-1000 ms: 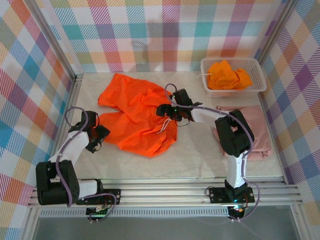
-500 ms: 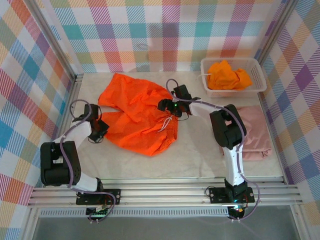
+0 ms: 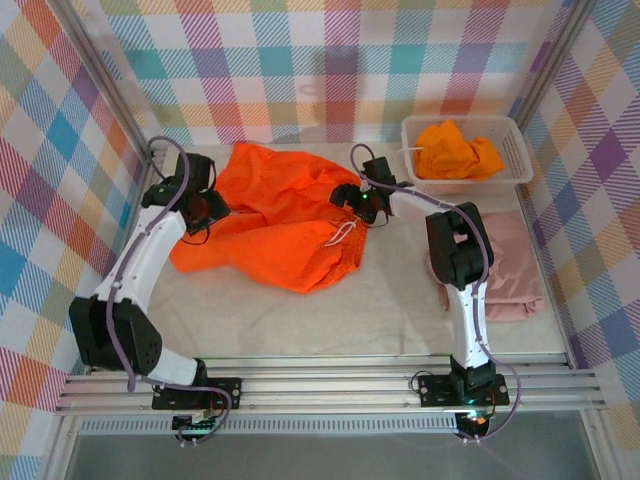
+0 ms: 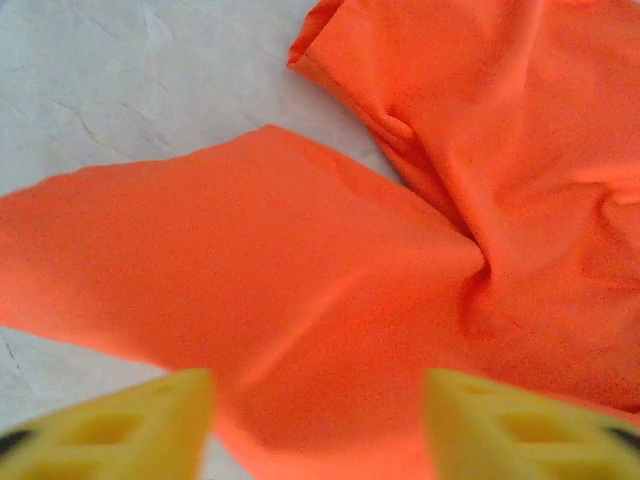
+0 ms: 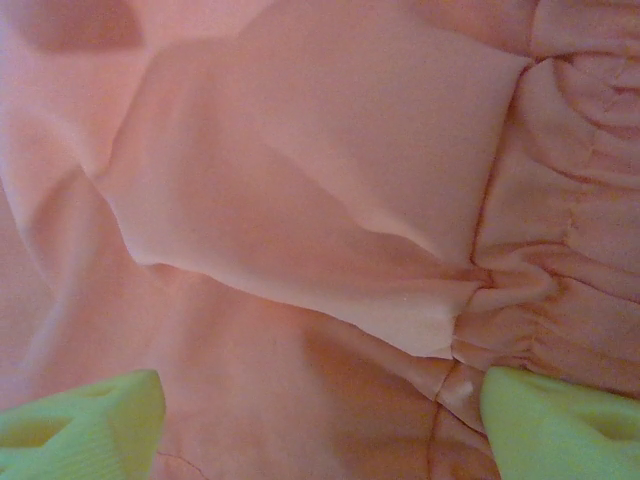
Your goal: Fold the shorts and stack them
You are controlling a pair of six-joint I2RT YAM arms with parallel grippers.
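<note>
Jaws on both arms stand apart, nothing pinched between them: the left gripper (image 4: 318,385) hangs over a flap of cloth, the right gripper (image 5: 322,390) over a gathered waistband. On the pale table (image 3: 400,300) the bright orange shorts (image 3: 270,225) sprawl across the middle, rumpled and only partly doubled over. The dusty pink shorts (image 3: 505,270) lie flat by the right arm, well apart from both grippers. A white mesh basket (image 3: 525,160) sits at the far right corner, holding the yellow-orange shorts (image 3: 455,150). A thin white drawstring (image 3: 343,232) trails from the orange waist. The step in hand looks like folding the orange pair. To do it well, each gripper should likely pinch one edge of the cloth, lift low, and carry both sides over together so the fold lands smooth. The left jaws sit above the pair's far left leg, the right jaws above its waist on the far right side.
</note>
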